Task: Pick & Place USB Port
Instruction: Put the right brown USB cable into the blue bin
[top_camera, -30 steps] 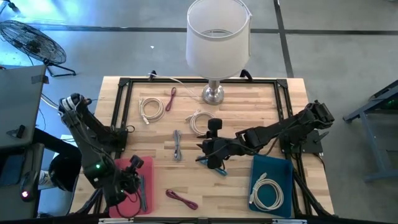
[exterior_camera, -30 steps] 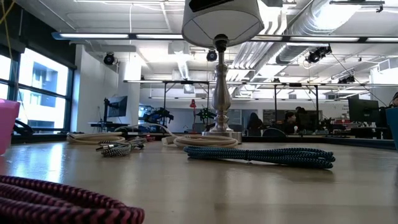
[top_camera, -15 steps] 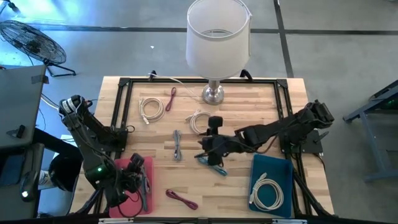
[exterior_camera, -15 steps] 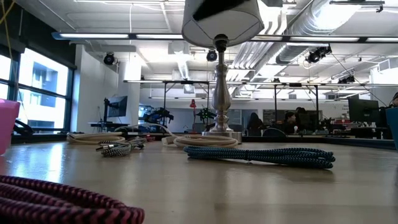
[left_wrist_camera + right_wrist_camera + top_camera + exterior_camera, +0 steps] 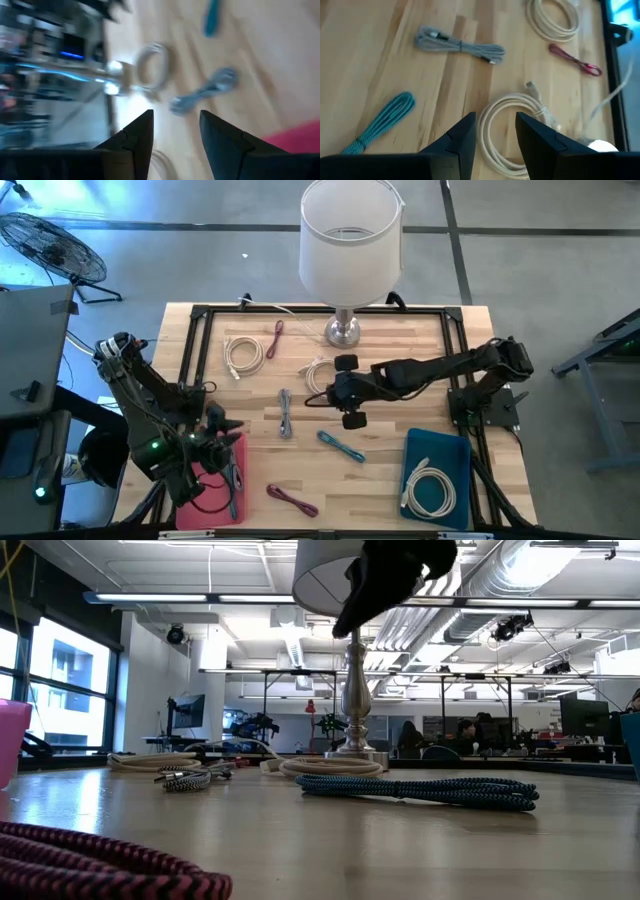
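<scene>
right gripper [image 5: 334, 392]: fingers apart, nothing in them, over white cable [image 5: 322, 374] | left gripper [image 5: 222, 438]: fingers apart, empty, by pink tray [image 5: 190, 515] | teal cable [image 5: 342, 447]: lying on table [image 5: 390, 355] near blue tray [image 5: 455, 452]

arms: two, dark, jointed | left arm [image 5: 150, 405]: green light | tool fingers [image 5: 462, 137]: dark, flat

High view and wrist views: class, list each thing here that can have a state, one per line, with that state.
Left end effector: open, empty, above the pink tray.
Right end effector: open, empty, over the white cable.
Teal cable: bundled, lying free on the table.
White cable: coiled, on the table.
Grey cable: bundled, on the table.
Blue tray: holds one coiled white cable.
Pink tray: holds a cable.
</scene>
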`<state>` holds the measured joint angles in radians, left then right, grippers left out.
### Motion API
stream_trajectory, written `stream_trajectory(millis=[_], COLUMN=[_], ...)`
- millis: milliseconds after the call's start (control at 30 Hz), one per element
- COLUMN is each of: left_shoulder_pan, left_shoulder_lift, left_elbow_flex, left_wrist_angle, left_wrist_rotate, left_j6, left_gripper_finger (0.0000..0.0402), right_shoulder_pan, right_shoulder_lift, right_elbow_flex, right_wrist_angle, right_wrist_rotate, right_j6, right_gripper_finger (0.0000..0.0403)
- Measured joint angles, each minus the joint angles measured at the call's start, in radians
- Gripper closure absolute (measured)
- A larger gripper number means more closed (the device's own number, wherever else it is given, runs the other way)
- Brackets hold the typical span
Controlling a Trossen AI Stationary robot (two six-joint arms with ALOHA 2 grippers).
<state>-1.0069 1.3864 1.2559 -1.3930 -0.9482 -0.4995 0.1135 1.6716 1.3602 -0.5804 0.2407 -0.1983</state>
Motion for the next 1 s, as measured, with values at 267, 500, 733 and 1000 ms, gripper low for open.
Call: stream_trajectory(millis=[267, 500, 733, 1000], left_shoulder_pan=[0.065, 0.184, 0.25, 0.269], left_shoulder_lift=[-0.022, -0.024, -0.024, -0.024], left_elbow_flex=[0.0, -0.001, -0.001, -0.002], left_wrist_angle=[-0.09, -0.094, -0.098, -0.101], left_wrist_rotate=[-0.065, -0.024, -0.017, -0.008], left_j6=[-0.144, -0.079, -0.03, -0.021], left_gripper_finger=[0.0247, 0.0247, 0.0247, 0.0247], right_shoulder_pan=[-0.052, -0.086, -0.111, -0.141], right_shoulder_lift=[0.123, 0.22, 0.241, 0.246], right_elbow_flex=[0.0, 0.0, 0.0, 0.0], right_wrist_angle=[-0.029, -0.024, -0.024, -0.029], right_wrist_rotate=[-0.046, 0.031, -0.01, -0.073], right_j6=[-0.057, -0.053, -0.048, -0.042], right_gripper_finger=[0.0273, 0.0273, 0.0273, 0.0273])
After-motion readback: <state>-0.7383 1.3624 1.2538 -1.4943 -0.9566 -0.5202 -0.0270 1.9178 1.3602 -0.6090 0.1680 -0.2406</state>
